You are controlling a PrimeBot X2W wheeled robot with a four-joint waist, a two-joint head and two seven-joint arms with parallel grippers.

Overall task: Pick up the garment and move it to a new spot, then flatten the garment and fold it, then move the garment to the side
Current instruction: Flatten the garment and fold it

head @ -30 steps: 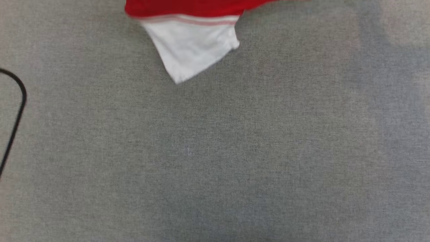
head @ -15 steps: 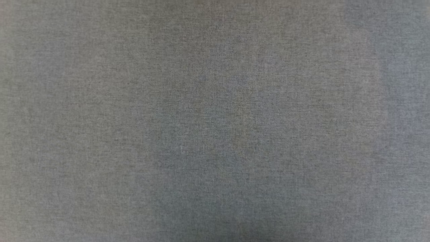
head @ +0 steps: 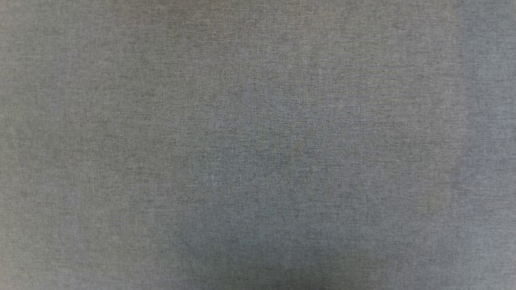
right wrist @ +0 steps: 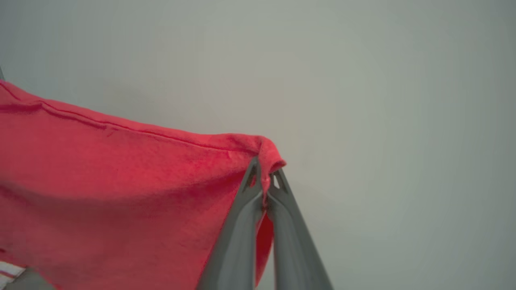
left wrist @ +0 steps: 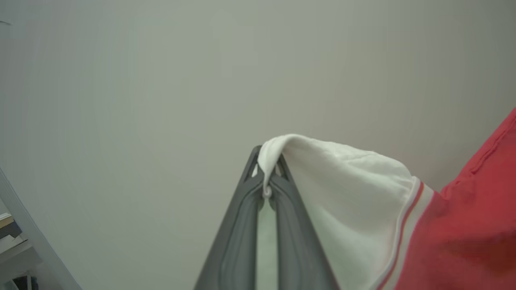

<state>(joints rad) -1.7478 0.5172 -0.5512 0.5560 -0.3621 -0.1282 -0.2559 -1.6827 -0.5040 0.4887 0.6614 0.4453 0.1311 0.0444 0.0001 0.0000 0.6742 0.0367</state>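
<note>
In the left wrist view my left gripper [left wrist: 266,177] is shut on the edge of the garment's white sleeve [left wrist: 354,193], which drapes off to the right into striped trim and the red body [left wrist: 463,225]. In the right wrist view my right gripper [right wrist: 265,181] is shut on a pinch of the garment's red hem [right wrist: 121,173], and the red cloth hangs away to the left. Both grippers point roughly level at a pale plain wall, the left tilted somewhat up, with the garment held in the air between them. The lettering and number are hidden.
The head view looks straight down on the grey woven table cloth [head: 258,145]. A shelf edge with a few items [left wrist: 12,237] sits at the lower left of the left wrist view. A pale wall [right wrist: 383,121] lies behind both grippers.
One second ago the head view held the garment's white sleeve and red body at the top and a black cable at the left; both have left that view, which holds bare grey cloth since.
</note>
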